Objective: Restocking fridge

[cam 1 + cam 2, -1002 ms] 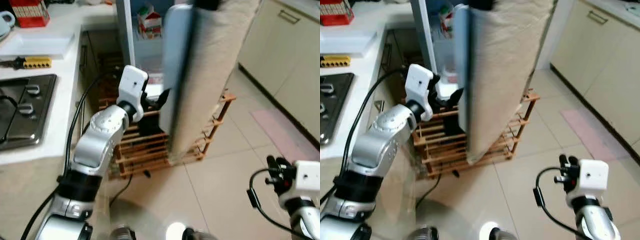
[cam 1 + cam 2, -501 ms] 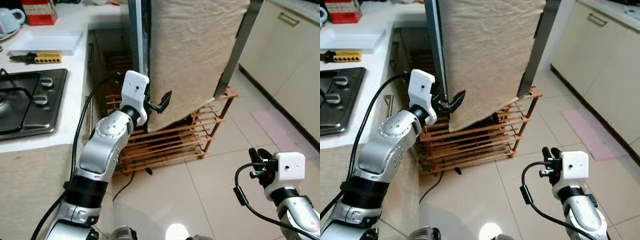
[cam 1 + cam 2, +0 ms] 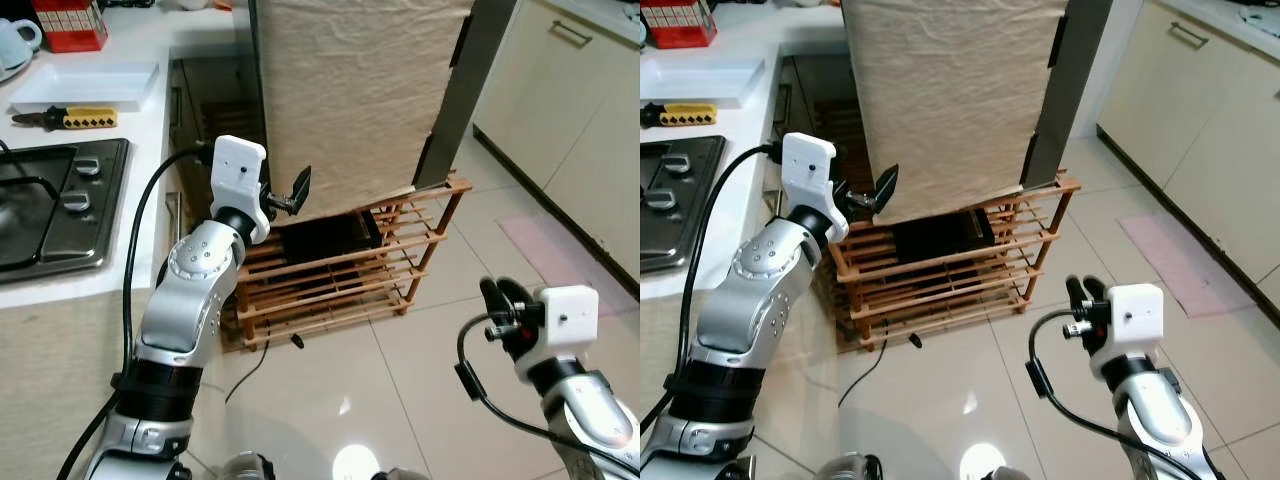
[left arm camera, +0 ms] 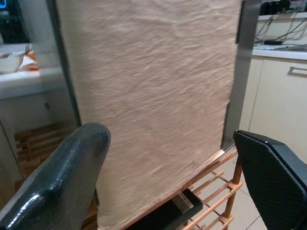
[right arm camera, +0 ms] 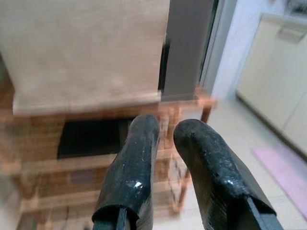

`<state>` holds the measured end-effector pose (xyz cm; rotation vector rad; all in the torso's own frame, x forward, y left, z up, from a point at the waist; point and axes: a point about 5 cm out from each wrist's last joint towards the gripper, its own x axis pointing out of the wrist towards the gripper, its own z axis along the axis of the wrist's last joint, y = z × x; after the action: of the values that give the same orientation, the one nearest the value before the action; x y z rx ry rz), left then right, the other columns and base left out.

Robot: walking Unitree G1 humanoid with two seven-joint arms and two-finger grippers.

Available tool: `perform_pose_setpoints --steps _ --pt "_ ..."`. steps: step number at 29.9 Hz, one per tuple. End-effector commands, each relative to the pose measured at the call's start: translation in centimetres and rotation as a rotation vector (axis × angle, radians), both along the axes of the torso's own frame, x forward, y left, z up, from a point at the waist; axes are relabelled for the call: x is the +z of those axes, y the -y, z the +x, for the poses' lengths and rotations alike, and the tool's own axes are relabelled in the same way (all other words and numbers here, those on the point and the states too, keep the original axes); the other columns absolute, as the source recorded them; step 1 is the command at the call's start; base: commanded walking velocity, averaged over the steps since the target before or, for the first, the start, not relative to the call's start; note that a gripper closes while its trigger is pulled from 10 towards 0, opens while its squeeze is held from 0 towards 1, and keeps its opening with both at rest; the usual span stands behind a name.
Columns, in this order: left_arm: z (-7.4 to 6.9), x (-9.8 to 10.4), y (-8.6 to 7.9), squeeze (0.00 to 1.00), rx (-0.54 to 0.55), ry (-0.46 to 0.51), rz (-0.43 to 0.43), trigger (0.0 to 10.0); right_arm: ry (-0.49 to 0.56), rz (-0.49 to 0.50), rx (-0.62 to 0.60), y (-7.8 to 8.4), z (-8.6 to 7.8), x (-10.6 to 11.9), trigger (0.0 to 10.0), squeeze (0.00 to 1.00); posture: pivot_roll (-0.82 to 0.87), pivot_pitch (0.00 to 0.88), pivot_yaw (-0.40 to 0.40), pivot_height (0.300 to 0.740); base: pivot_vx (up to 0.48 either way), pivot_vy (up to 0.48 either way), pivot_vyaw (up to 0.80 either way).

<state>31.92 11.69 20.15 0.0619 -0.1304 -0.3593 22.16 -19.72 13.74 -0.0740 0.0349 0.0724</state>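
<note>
The beige cloth-covered fridge door was faced by the spread-fingered left gripper, right gripper nearly closed and empty; cloth could be snagged

Evenly and brightly lit from overhead, with a round glare spot on the glossy floor tiles near the robot and soft shadow under the wooden rack and beside the worktop. Sharp in both eye views, with mild bending at the edges. Soft and smeared in the right wrist view, rack and floor out of focus; crisper in the left wrist view, its near black fingers sharp.
</note>
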Motion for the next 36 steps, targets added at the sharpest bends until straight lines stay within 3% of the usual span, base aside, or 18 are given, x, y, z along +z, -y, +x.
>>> perform_pose_setpoints --steps 1,13,22,36 --pt "-0.4 -0.2 0.1 0.0 0.012 -0.001 -0.006 10.0 0.044 -0.002 -0.017 -0.3 0.5 1.3 10.0 0.0 -0.03 0.057 0.01 0.74 0.0 0.0 0.0" --pt "-0.5 0.6 -0.5 0.0 0.09 0.07 -0.005 10.0 0.153 -0.011 0.017 -2.2 2.4 4.8 10.0 0.0 -0.03 0.051 0.018 0.74 0.0 0.0 0.0" --pt "-0.4 0.7 -0.2 0.0 0.084 0.069 -0.014 10.0 0.145 -0.032 0.02 -2.5 2.6 4.7 10.0 0.0 -0.03 0.045 0.024 0.74 0.296 0.0 0.53" --pt "-0.2 0.6 0.0 0.0 0.075 0.062 -0.016 10.0 0.121 -0.002 0.029 -2.6 2.5 4.3 10.0 0.0 -0.03 0.045 0.022 0.74 0.359 0.0 0.0"
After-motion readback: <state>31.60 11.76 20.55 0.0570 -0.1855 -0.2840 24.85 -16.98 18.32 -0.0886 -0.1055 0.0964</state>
